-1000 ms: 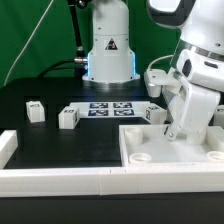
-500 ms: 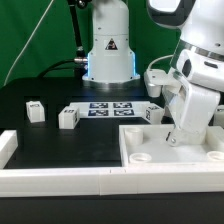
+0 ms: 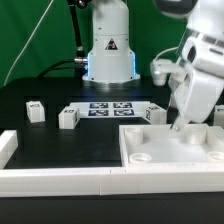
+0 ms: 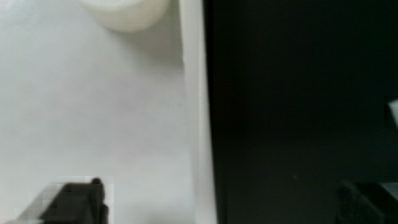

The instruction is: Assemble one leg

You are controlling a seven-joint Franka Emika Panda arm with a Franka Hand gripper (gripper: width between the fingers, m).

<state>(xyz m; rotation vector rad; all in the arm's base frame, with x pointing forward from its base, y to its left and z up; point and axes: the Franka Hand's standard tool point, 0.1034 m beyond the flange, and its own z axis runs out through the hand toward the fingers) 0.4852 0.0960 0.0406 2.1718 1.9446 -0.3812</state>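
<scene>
White panel [image 3: 170,147] at the exterior view's right, gripper [image 3: 178,127] hovering over what looks like its edge, fingers [image 4: 71,203] spread wide, nothing between. The leg [image 3: 68,117] stands well apart, beside the marker board [image 3: 110,108]. Best: cross over, centre on it, square-on, then pinch.

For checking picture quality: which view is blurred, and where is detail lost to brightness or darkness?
Exterior view: the arm is smeared by motion, the marker board sharp. Wrist view: soft; the white panel is washed out, the black table featureless.
</scene>
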